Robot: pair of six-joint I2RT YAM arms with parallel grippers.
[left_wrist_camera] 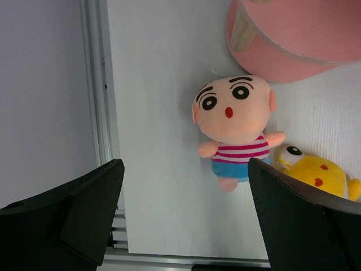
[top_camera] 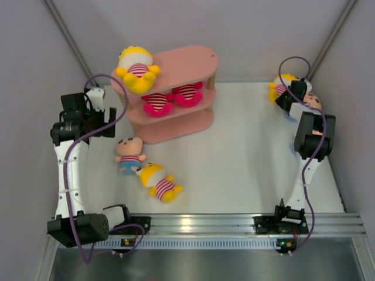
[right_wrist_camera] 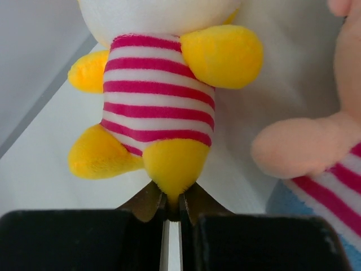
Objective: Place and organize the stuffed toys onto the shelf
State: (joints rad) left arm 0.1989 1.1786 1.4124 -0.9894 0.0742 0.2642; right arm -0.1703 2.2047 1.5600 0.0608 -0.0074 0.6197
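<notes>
Worktop (top_camera: 246, 164): white. Shelf (top_camera: 193, 61) stands far left, with a yellow doll (top_camera: 136, 69) on its top board and two striped dolls (top_camera: 157, 103) on its middle board. Left gripper (left_wrist_camera: 186, 220): jaws wide apart, above the peach-headed doll (left_wrist_camera: 234, 121) lying near the shelf base. Right gripper (right_wrist_camera: 172, 203): clamped on one foot of the corner yellow doll (right_wrist_camera: 158, 107), far right.

You have a white tabletop (top_camera: 246, 170) enclosed by plain grey wall panels (top_camera: 263, 29). Metal struts (top_camera: 65, 32) run at the rear corners. An aluminium rail (top_camera: 222, 223) runs along the near edge.
</notes>
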